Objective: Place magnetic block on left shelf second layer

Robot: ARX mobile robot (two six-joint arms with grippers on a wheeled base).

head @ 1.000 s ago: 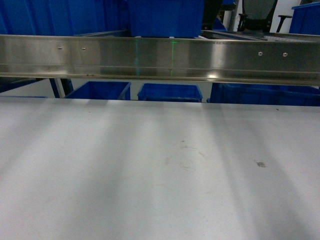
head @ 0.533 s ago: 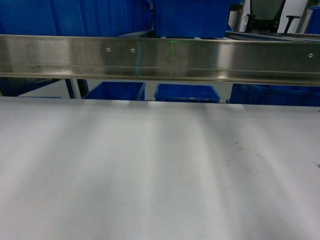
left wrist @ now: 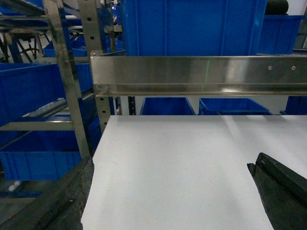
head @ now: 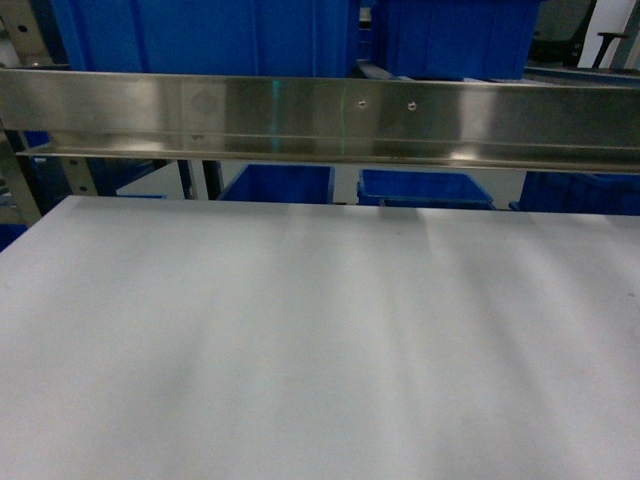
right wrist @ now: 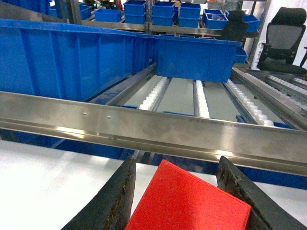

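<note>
Transport of the small bright red magnetic block (right wrist: pixel 189 201) appears to be the step in hand, with placement on the shelf judged not yet done.

At the far left of the left wrist view, a shiny steel rack (left wrist: pixel 67 91) with blue tubs on its tiers is seen just beside the white bench (left wrist: pixel 192 163). The left tool (left wrist: pixel 172 191) is shown only as two dark finger edges at the bottom corners, set wide apart with nothing between them.

Across the middle of every view, a long polished stainless-steel rail (head: pixel 320 118) is seen at the far edge of the bench, with a large deep smooth-walled blue plastic tub (head: pixel 205 35) behind it on the left.

In the right wrist view, the red block is held between the two dark fingers (right wrist: pixel 112 201) of the right tool (right wrist: pixel 184 203), low in the frame and near the rail. Beyond the rail, white roller rails (right wrist: pixel 199 98) are seen, with the tub (right wrist: pixel 62 60) to their left and a smaller blue crate (right wrist: pixel 196 57) further back.

For a good placement, the block is best lifted clear of the rail's top edge before being carried leftward. The grip should be kept firm until the block is over the tier. Whether the block's far edges are fully clamped cannot be told.
</note>
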